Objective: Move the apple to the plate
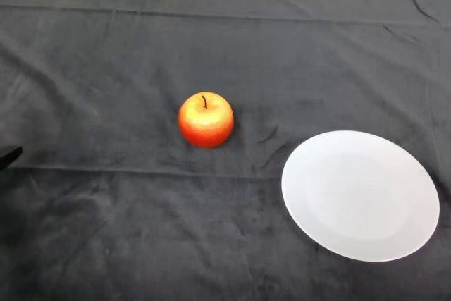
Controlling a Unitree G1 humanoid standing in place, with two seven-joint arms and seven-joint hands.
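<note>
Red and yellow-orange skin covers the apple (206, 120), which sits upright on the dark cloth (141, 230) over the table, its short dark stem pointing up. It lies left of the white plate (360, 194), apart from it. Only a black tip of my hand (10, 156) shows at the left edge, well away from the apple; whether its grasp is spread or closed I cannot tell.

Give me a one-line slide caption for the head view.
A red-yellow apple sits stem-up on the dark cloth, apart from the empty white plate to its right.
</note>
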